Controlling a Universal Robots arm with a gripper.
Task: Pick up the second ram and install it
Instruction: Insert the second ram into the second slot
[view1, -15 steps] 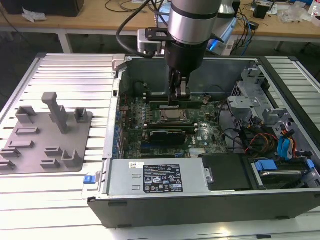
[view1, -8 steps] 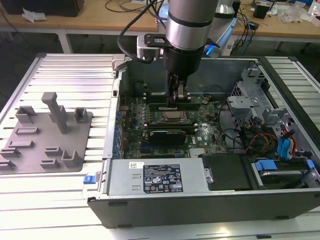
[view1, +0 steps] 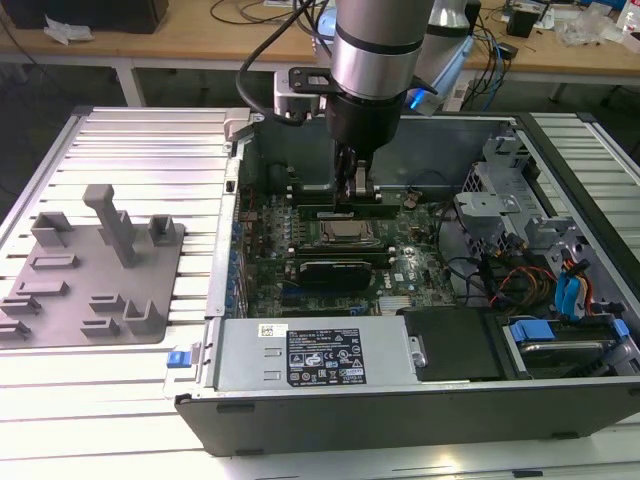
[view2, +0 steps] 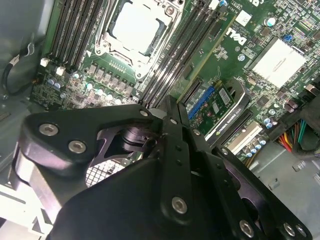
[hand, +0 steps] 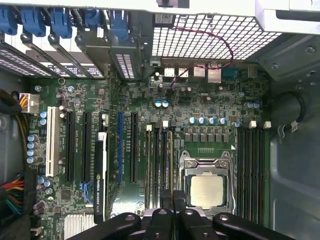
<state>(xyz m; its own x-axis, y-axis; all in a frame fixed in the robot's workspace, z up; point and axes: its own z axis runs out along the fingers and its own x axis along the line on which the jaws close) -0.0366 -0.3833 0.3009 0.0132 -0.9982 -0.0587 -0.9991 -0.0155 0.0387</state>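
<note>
The gripper (view1: 357, 192) hangs straight down inside the open computer case (view1: 420, 410), its fingertips low over the motherboard (view1: 400, 275). Its two fingers are drawn close together, leaving a narrow slit. In both wrist views the thin edge of the second ram (hand: 171, 160) runs lengthwise into that slit, so the gripper (hand: 172, 200) appears to pinch the stick across its thickness.

In the exterior view the second ram (view1: 385, 211) shows as a long dark strip directly under the fingertips, reaching out past them on both sides and standing on edge in line with the memory slots. In the second wrist view its greenish edge (view2: 205, 57) stretches away from the gripper (view2: 172, 107), parallel to the empty black slots beside it. Whether the stick is fully seated cannot be told.

The processor socket (hand: 206, 192) lies just beside the fingers, on the side farther from the exterior camera (view1: 340, 235). A grey moulded tray (view1: 100, 270) sits well away from the gripper, outside the case.
</note>
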